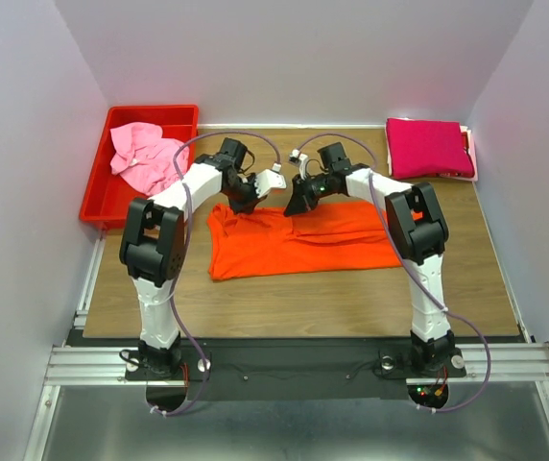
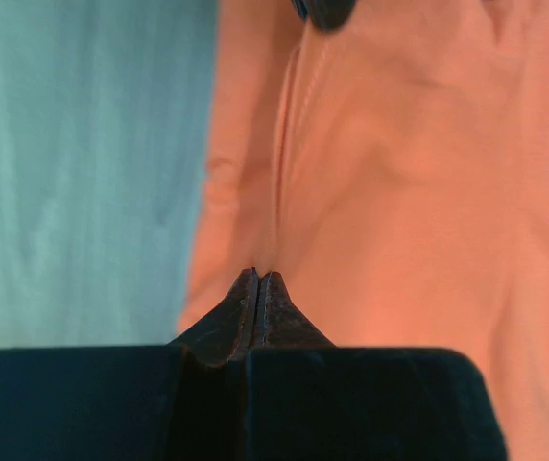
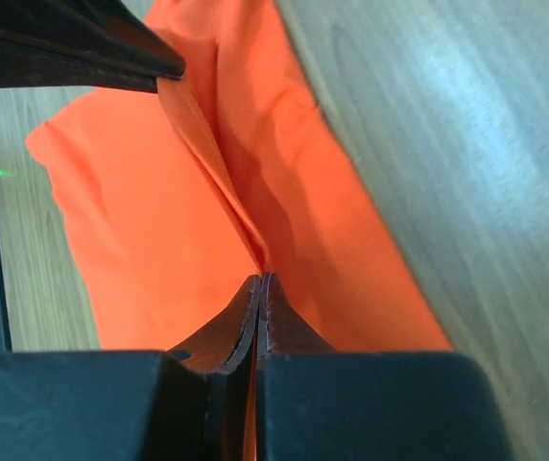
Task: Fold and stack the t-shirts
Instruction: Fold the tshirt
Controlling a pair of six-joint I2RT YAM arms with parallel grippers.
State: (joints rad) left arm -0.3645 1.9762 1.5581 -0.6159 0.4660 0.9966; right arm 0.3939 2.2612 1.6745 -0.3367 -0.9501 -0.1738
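One done: magenta shirt (image 1: pixel 428 146) folded far right. Left pincer (image 2: pixel 258 279) and right pincer (image 3: pixel 260 280) are pinched shut on orange shirt (image 1: pixel 303 248). Pink shirt (image 1: pixel 145 158) sits unfolded in bin (image 1: pixel 97 197).

Plain white walls (image 1: pixel 284 58) — wooden table (image 1: pixel 351 288), metal rails (image 1: pixel 92 363)

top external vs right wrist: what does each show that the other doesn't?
Top external only: light pink t-shirt in the red bin at far left, folded magenta t-shirt at far right, and the whole orange t-shirt outline. Right wrist only: right gripper shut on a raised fold of the orange cloth, close up. Both: orange t-shirt on the wood table, with the left gripper at the same fold.
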